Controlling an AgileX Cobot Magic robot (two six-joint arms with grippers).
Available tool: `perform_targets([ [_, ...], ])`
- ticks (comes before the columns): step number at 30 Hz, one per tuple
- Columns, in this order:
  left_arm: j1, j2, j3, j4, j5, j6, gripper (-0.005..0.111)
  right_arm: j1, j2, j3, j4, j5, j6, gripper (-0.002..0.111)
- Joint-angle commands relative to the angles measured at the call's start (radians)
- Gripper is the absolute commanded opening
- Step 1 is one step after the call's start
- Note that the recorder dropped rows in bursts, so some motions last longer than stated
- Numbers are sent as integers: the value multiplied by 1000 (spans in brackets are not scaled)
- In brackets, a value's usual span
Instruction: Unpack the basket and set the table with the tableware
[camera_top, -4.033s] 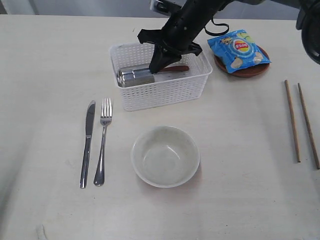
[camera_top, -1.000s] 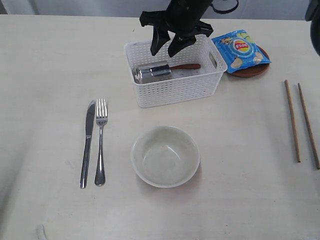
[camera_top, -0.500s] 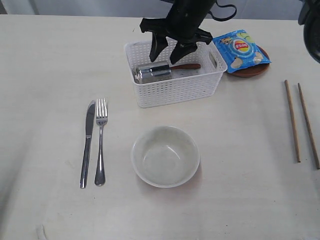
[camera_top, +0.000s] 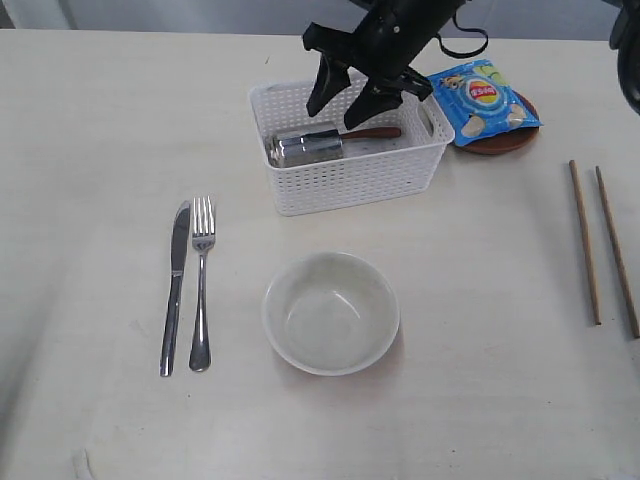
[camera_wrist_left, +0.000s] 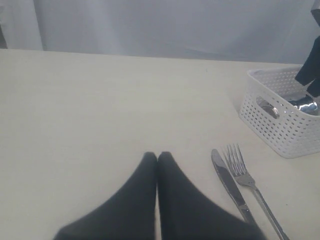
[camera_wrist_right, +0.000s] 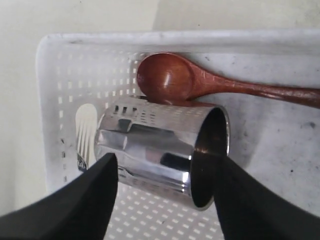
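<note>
Lettering on chips bag (camera_top: 481, 100) illegible; right claw (camera_top: 337, 112) wide above cup (camera_top: 308, 147) in basket (camera_top: 350, 186).

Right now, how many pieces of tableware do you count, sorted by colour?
Silver: 3 (knife, fork, cup)
Brown: 4 (spoon, plate, 2 chopsticks)
White: 1 (bowl)
Total: 8

Looks like a lab test bench — bare cream table (camera_top: 100, 120), plain grey backdrop (camera_wrist_left: 175, 25) behind.
</note>
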Motion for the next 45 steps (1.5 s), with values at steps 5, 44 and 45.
perform_targets([
  [5,-5,-4,4,1,-2,3,0,-2,37,-6,0,2,-9,55],
  [44,-5,-4,4,1,-2,3,0,-13,-130,-6,143,2,-118,-1],
  [45,-5,-4,4,1,-2,3,0,-11,-149,-6,140,2,-120,-1],
])
